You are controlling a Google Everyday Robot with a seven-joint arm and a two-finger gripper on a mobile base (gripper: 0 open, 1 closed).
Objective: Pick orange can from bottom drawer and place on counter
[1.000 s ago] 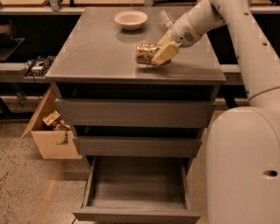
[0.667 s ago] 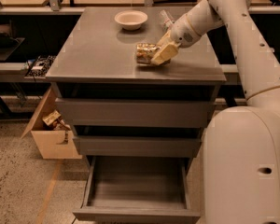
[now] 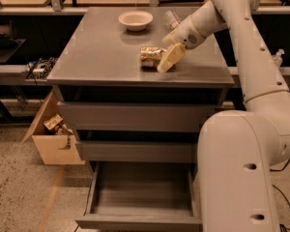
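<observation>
The orange can (image 3: 151,56) lies on its side on the counter (image 3: 101,47), near the middle right. My gripper (image 3: 167,60) is at the can's right end, low over the counter and touching or almost touching the can. The arm reaches in from the upper right. The bottom drawer (image 3: 140,219) is pulled out, and its dark grey inside shows nothing in it.
A cream bowl (image 3: 135,19) sits at the back of the counter. A clear plastic bottle (image 3: 172,18) lies behind the arm. My white base (image 3: 237,178) stands right of the cabinet. An open cardboard box (image 3: 53,137) sits on the floor at the left.
</observation>
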